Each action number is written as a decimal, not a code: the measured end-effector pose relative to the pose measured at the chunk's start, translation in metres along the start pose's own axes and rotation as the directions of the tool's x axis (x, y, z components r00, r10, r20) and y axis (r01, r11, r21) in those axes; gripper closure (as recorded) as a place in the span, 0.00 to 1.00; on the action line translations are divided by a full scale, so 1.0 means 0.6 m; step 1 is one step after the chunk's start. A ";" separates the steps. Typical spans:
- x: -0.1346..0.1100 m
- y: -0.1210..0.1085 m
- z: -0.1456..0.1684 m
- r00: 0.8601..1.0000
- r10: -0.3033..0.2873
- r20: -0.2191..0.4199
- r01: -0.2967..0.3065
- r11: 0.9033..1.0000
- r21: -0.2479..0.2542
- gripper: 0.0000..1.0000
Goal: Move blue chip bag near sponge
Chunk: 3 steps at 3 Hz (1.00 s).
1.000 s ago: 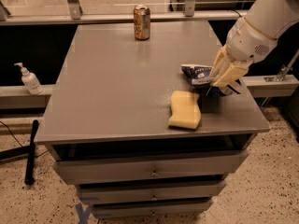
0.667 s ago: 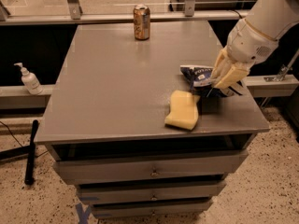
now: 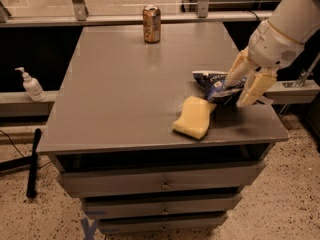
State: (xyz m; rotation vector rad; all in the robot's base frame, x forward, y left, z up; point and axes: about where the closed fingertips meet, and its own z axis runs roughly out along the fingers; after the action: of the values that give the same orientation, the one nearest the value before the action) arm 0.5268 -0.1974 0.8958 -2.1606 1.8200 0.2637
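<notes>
The blue chip bag (image 3: pixel 212 81) lies crumpled on the grey table (image 3: pixel 125 94) near its right edge. Its lower end touches the far corner of the pale yellow sponge (image 3: pixel 194 117), which lies near the front edge. My gripper (image 3: pixel 244 81) hangs low at the bag's right end. Its cream fingers (image 3: pixel 254 88) stand apart, one on each side of the bag's silvery end, and do not squeeze it. The white arm reaches in from the upper right.
A gold-brown drink can (image 3: pixel 151 23) stands upright at the table's far edge. A white pump bottle (image 3: pixel 31 85) sits on a ledge to the left. A black pole (image 3: pixel 33 161) lies on the floor at left. Drawers (image 3: pixel 162 184) are below the tabletop.
The gripper's fingers have spread apart around the bag's end. The bag and the sponge stay almost where they were, touching each other.
</notes>
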 end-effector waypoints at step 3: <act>-0.016 -0.034 -0.095 0.991 0.064 0.114 -0.081 0.986 0.148 0.00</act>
State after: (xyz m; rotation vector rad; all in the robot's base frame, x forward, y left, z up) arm 0.5419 -0.2052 0.9546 -1.9413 1.7987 0.2443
